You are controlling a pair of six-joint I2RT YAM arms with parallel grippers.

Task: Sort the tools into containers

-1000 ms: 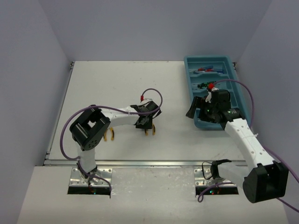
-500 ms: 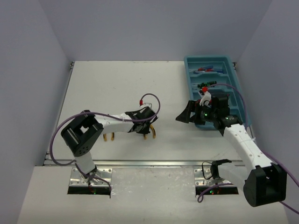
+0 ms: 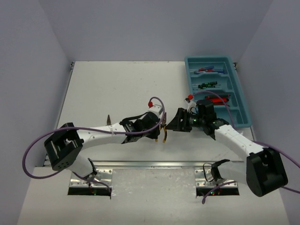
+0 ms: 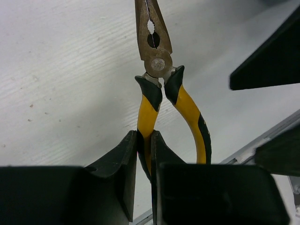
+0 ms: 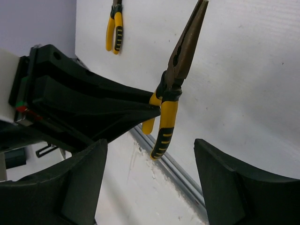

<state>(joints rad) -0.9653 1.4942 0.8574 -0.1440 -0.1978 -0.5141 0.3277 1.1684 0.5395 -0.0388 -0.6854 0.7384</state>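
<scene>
From above, find the left gripper [image 3: 158, 132] just below the middle of the table [image 3: 108, 84], pinched shut on the pliers [image 3: 164, 134] and aimed at the right gripper [image 3: 177, 123], close by at its two o'clock. Likely a handover, given the tray [image 3: 209, 58] away at one o'clock on the right arm's side. Note spare pliers [image 3: 108, 118] lying at nine o'clock. From the left wrist, see only one yellow handle nipped, leaving the other handle and the nose free to be taken. From the right wrist, see jaws standing apart at six o'clock, nothing between them, with the pliers hanging just ahead at twelve.
</scene>
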